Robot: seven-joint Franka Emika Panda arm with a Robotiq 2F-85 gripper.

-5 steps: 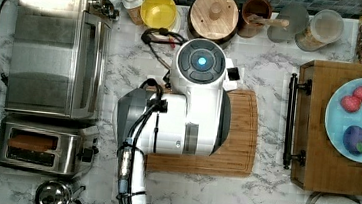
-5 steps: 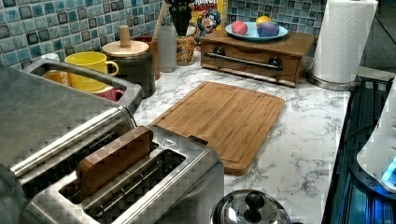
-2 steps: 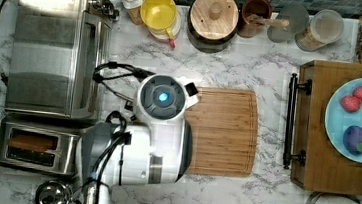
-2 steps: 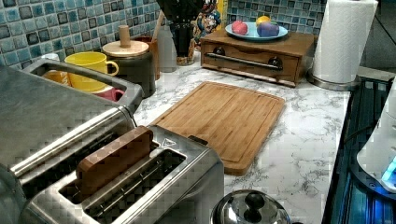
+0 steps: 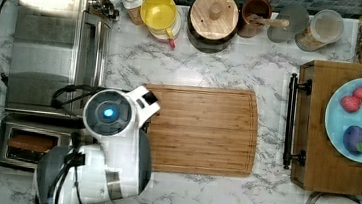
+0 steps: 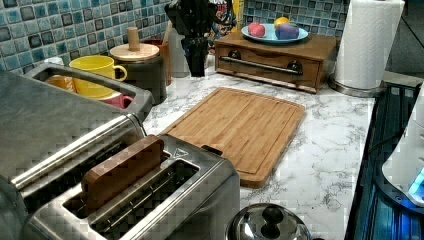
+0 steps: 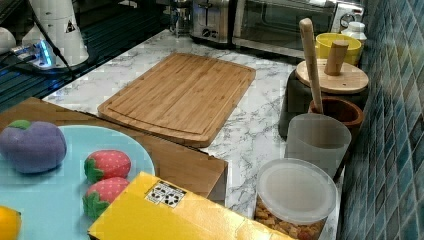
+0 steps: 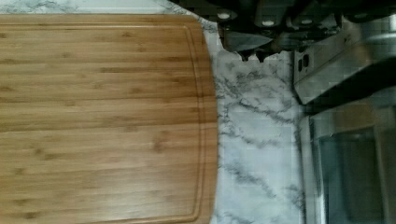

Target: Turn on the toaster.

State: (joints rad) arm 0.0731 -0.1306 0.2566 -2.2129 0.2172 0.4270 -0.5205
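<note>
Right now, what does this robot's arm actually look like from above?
A chunky white arm with rounded, glossy shells, grey bands at its joints and a round dark cap with a glowing blue light. Black cables loop beside it. In the left view its dark tool looks black.

Toaster brushed steel; cutting board matt wood; countertop glossy marble.

Shiny steel toaster, upright on marble counter, brown slice standing in one of two slots
</note>
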